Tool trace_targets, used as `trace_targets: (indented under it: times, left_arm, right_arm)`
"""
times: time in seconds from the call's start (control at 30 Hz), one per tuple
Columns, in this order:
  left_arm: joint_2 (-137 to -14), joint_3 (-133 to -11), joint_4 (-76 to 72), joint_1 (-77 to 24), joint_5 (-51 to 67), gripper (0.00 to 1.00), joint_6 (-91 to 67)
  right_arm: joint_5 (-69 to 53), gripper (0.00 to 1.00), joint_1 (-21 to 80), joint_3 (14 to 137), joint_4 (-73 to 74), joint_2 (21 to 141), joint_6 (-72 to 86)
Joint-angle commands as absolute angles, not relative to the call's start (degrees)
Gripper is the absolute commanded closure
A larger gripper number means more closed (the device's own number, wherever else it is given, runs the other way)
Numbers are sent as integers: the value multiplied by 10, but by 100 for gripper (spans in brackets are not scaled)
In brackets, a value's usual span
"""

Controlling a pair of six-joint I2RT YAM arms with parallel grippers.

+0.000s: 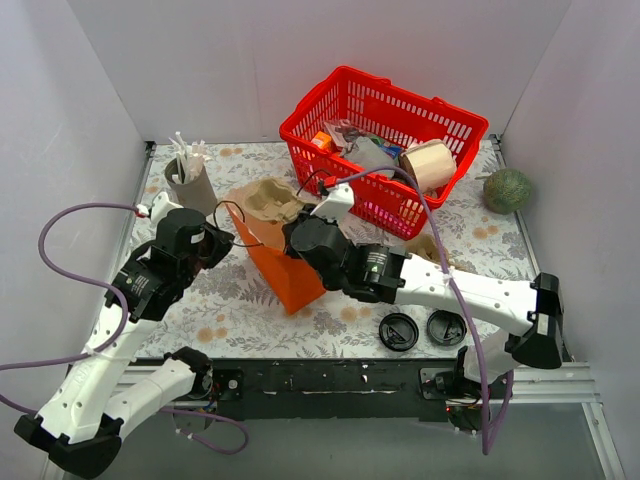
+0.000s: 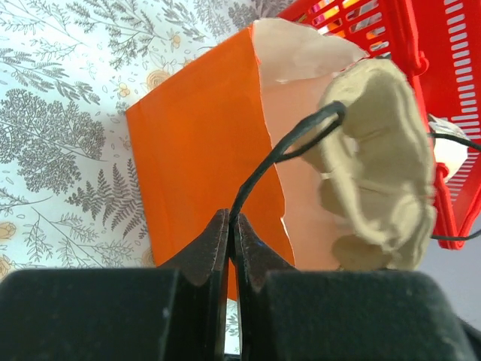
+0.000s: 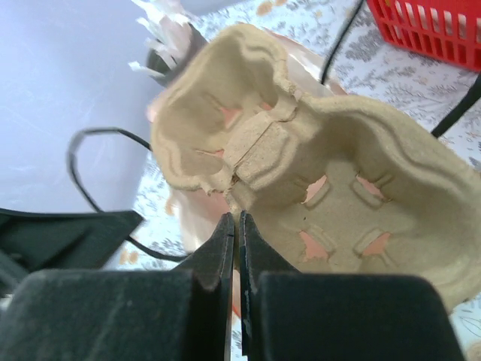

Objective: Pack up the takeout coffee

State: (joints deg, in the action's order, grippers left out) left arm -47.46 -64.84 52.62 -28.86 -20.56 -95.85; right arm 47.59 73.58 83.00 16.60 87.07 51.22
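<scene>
The takeout coffee is in view in the top view. An orange paper bag (image 1: 290, 268) stands open at the table's middle, also in the left wrist view (image 2: 195, 150). My left gripper (image 2: 231, 218) is shut on the bag's black cord handle (image 2: 285, 147), at the bag's left side in the top view (image 1: 228, 240). My right gripper (image 3: 237, 218) is shut on the rim of a tan pulp cup carrier (image 3: 338, 165) and holds it tilted over the bag's mouth (image 1: 268, 200). The carrier's cup wells are empty.
A red basket (image 1: 385, 130) with packets and a brown paper roll stands at the back. Two takeout coffee cups with black lids (image 1: 398, 331) (image 1: 446, 327) stand near the front. A grey cup of stirrers (image 1: 188, 178) stands back left, a green melon (image 1: 508, 190) back right.
</scene>
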Motion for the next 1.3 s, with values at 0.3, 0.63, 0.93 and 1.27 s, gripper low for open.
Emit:
trace_targets:
  times: [0.3, 0.63, 0.93, 1.27]
  left_arm:
    - [-469, -631, 523, -290, -198, 100, -970]
    - [-454, -622, 519, -290, -186, 100, -982]
    - [-458, -619, 500, -290, -192, 100, -1000]
    - [-453, -609, 497, -290, -193, 100, -1020]
  right_arm:
    - [497, 99, 737, 891, 143, 917, 515]
    - [532, 99, 734, 959, 215, 978, 533]
    - [518, 99, 728, 929, 87, 939, 468]
    - [535, 99, 728, 999, 63, 973, 434]
